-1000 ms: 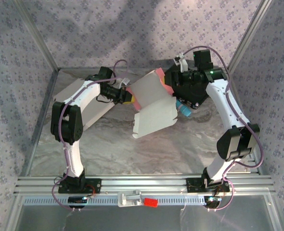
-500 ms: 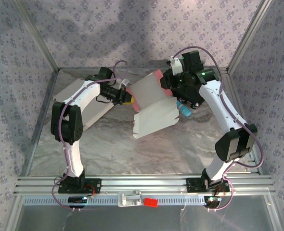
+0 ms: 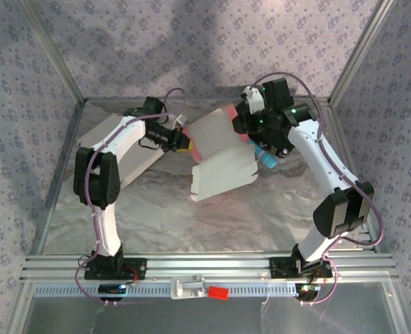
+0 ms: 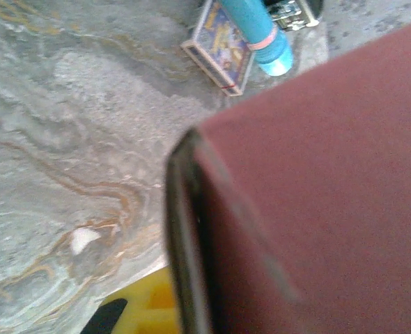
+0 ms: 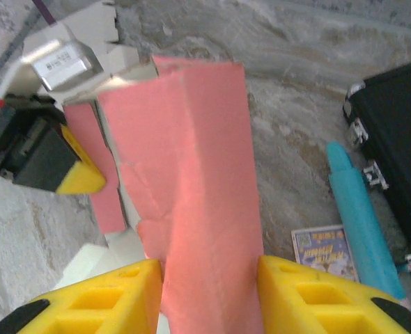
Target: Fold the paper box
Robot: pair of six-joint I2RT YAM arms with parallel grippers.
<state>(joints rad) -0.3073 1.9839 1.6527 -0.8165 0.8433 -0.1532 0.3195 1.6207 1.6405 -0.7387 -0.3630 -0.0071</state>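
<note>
Paper box (image 3: 219, 156) sat in the upper middle of the top view, a half-formed shell of pink outer faces and white inner ones, strung between the two arms above the marbled surface (image 3: 157, 209). At its left edge the left hand (image 3: 184, 142) was closed tight, apparently pinching a side flap, probably to anchor the box while the other side was worked. At the box's right end the right hand (image 3: 244, 132) was part open, its yellow fingers (image 5: 108, 299) pressed against either side of an upright pink panel, a grip that looked meant to turn that wall along its crease.

The right wrist view showed what the top view hid: the pink panel filling the gap between the fingers, and the left hand's yellow tip (image 5: 80, 177) meeting a smaller pink flap at upper left. It also showed a blue tube (image 5: 359, 216), a small printed card (image 5: 324, 250) and a black case (image 5: 393, 139) lying at right. The left wrist view gave a dark red panel close to the lens, too blurred to judge the grip.
</note>
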